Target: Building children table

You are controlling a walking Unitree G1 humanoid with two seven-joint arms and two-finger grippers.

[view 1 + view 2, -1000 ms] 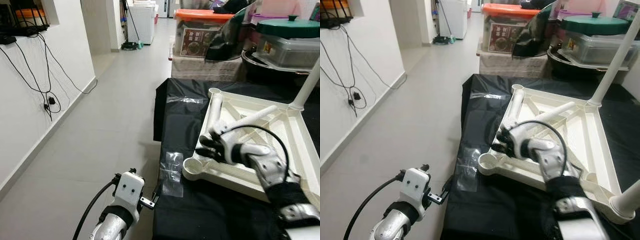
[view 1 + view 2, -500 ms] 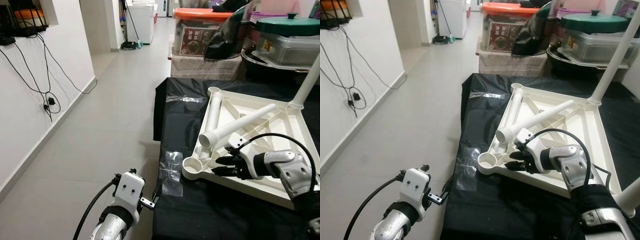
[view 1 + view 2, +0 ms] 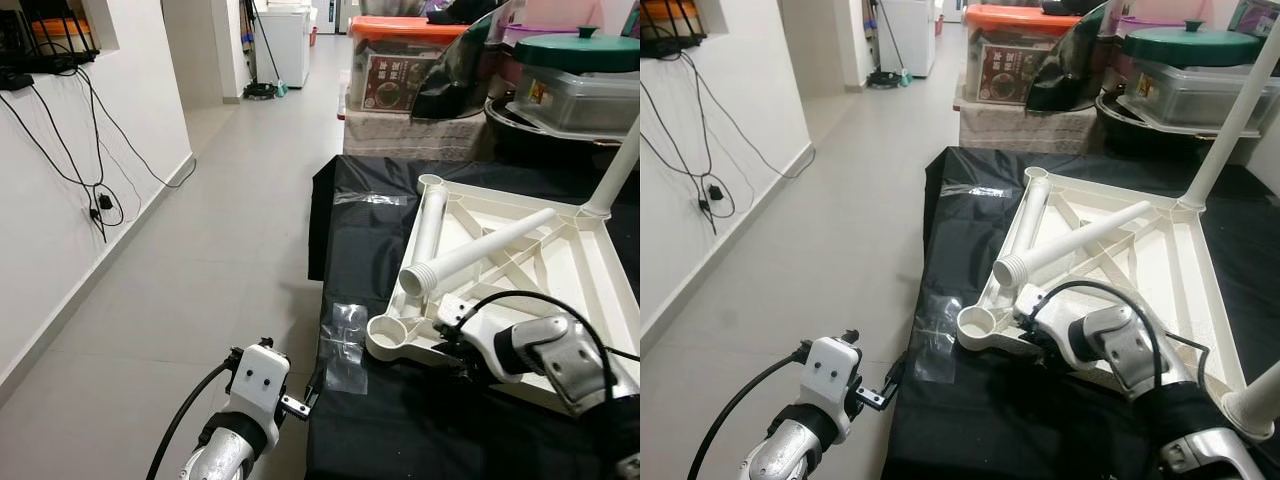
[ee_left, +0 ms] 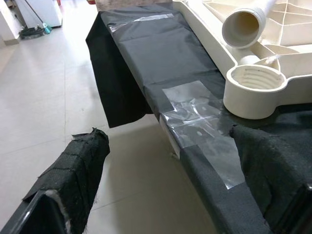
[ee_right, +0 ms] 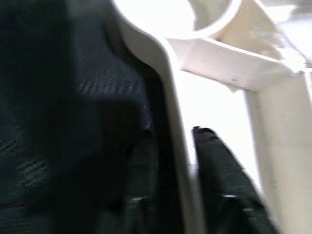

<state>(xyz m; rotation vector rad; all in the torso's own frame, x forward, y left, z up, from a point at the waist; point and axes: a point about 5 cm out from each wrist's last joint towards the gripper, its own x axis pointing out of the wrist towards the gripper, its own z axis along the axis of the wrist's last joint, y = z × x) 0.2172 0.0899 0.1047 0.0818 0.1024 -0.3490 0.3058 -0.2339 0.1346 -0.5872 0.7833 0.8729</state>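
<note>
The white children's table top (image 3: 590, 270) lies upside down on a black cloth (image 3: 365, 250). A loose white leg (image 3: 480, 247) rests slantwise across it, its threaded end near the open corner socket (image 3: 387, 333). One leg (image 3: 1230, 110) stands upright in the far right corner and another (image 3: 1255, 400) in the near right one. My right gripper (image 3: 452, 345) sits at the near rim beside that socket; in the right wrist view its fingers (image 5: 217, 170) straddle the rim (image 5: 170, 97) closely. My left gripper (image 4: 175, 170) hangs open low beside the cloth's edge.
Clear tape is stuck at the cloth's left edge. Storage boxes (image 3: 400, 65) and lidded tubs (image 3: 580, 85) stand behind the table top. Grey tiled floor (image 3: 220, 230) stretches to the left, bounded by a white wall with hanging cables (image 3: 70, 170).
My right gripper let the loose leg down onto the table top, then dropped toward me to the near rim and closed over it. The left arm stayed still.
</note>
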